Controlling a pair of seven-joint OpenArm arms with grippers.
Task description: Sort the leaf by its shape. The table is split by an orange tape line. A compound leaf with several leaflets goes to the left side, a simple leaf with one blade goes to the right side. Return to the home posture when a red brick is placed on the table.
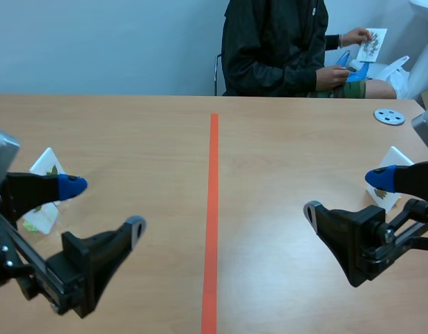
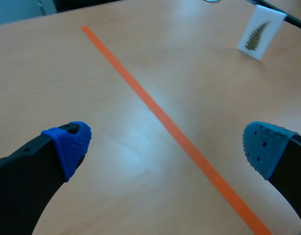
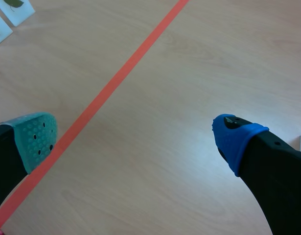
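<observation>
Sorting seems to be between leaves. Both arms sit low at the near edge of the table (image 1: 283, 139), one on each side of the orange tape line (image 1: 214, 209). The left gripper (image 1: 104, 206) has its fingers spread wide with nothing between them. The right gripper (image 1: 344, 194) is the same, and both wrist views show only bare wood in the gap.

Some of the work looks done. On the left side two white cards lie just behind the left gripper, an upper card (image 1: 46, 163) and a lower card (image 1: 41, 219). Their prints are too small to read as one blade or several.

On the right side a third card (image 2: 258, 36) sits close behind the right gripper, partly hidden by its blue pad in the scene view. The left wrist view shows a feathery, fern-like leaf on it. By the task's rule that shape would seem to belong on the left, so this one may need checking.

The next leaf is not on the table. A person (image 1: 273, 42) sitting across holds a leaf card (image 1: 372, 43) up in one hand, beyond the far right corner. A grey disc (image 1: 389, 116) lies near that corner.

No red brick is in view, so the cue to go home has not come. What remains, as I judge it, is to wait for a card to be set down, read its leaf and carry it to the proper side.
</observation>
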